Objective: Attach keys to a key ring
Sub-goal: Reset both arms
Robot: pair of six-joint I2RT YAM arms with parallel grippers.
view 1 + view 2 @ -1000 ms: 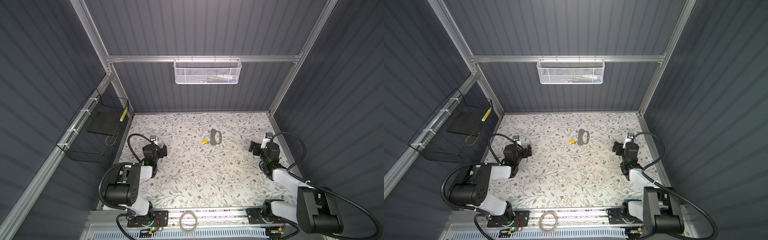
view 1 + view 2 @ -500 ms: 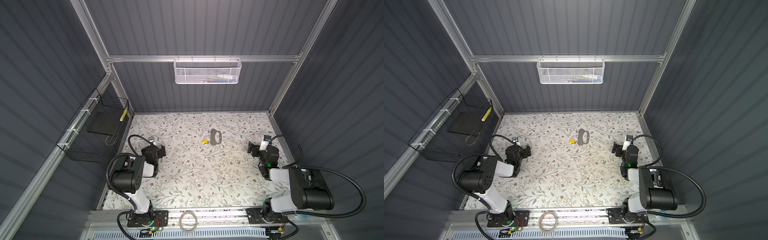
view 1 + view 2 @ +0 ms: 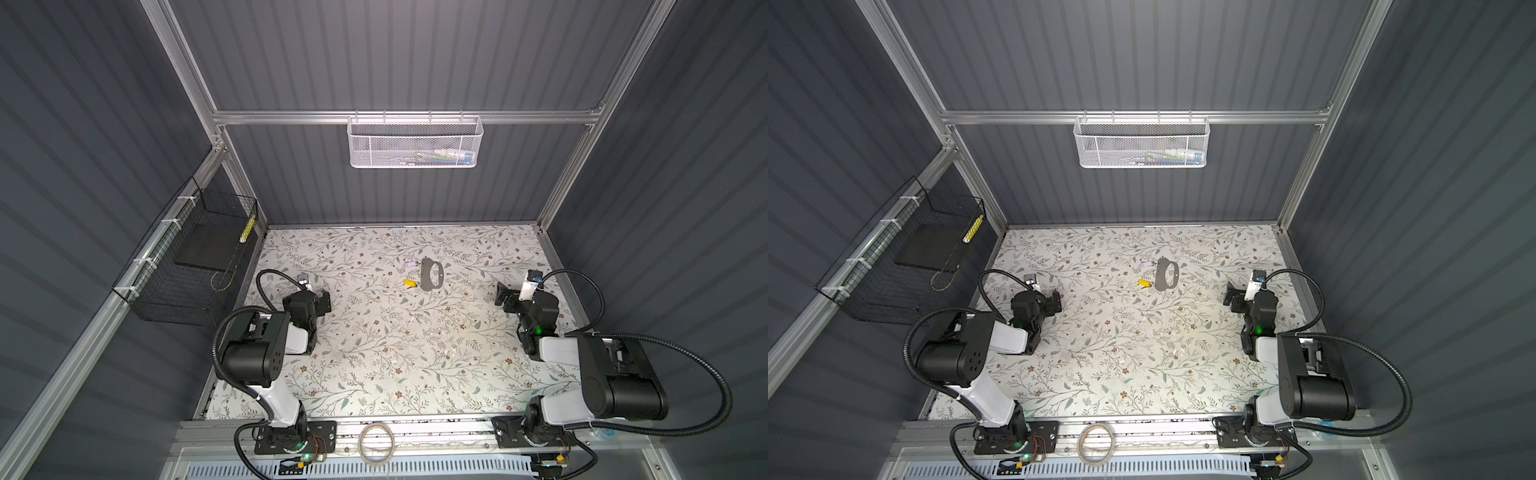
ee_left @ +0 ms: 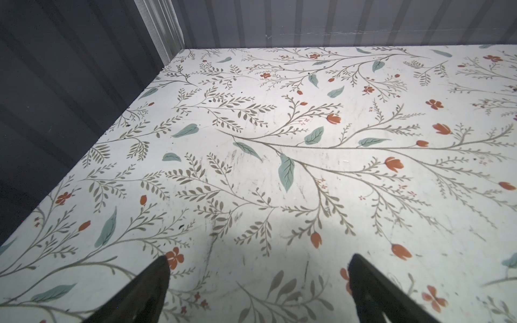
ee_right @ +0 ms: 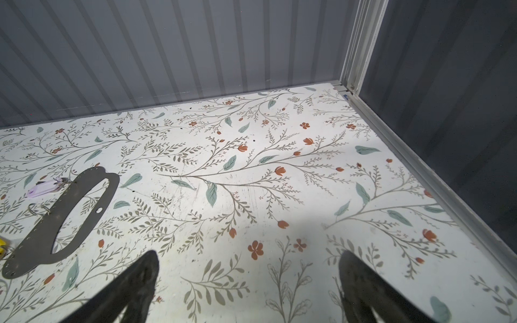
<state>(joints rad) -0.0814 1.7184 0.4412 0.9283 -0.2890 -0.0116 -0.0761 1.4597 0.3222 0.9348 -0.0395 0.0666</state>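
Observation:
The key ring (image 3: 425, 277) (image 3: 1160, 276) is a flat dark grey oval loop lying on the floral table, back of centre. A yellow key (image 3: 409, 283) (image 3: 1144, 283) lies at its left side, a pale lilac key (image 3: 411, 264) (image 3: 1146, 264) just behind that. In the right wrist view the key ring (image 5: 33, 240) shows a row of small holes; the lilac key (image 5: 44, 187) hangs from a small wire loop at its edge. My left gripper (image 3: 322, 300) (image 4: 258, 263) is open over bare table at the left. My right gripper (image 3: 505, 297) (image 5: 249, 258) is open at the right, well away from the ring.
A translucent tape roll (image 3: 376, 442) lies on the front rail. A white mesh basket (image 3: 415, 141) hangs on the back wall and a black wire basket (image 3: 195, 266) on the left wall. Dark ribbed walls enclose the table on three sides.
Both arms have lowered their grippers a little. The grippers stay open near the same spots. Keys and ring have not moved.

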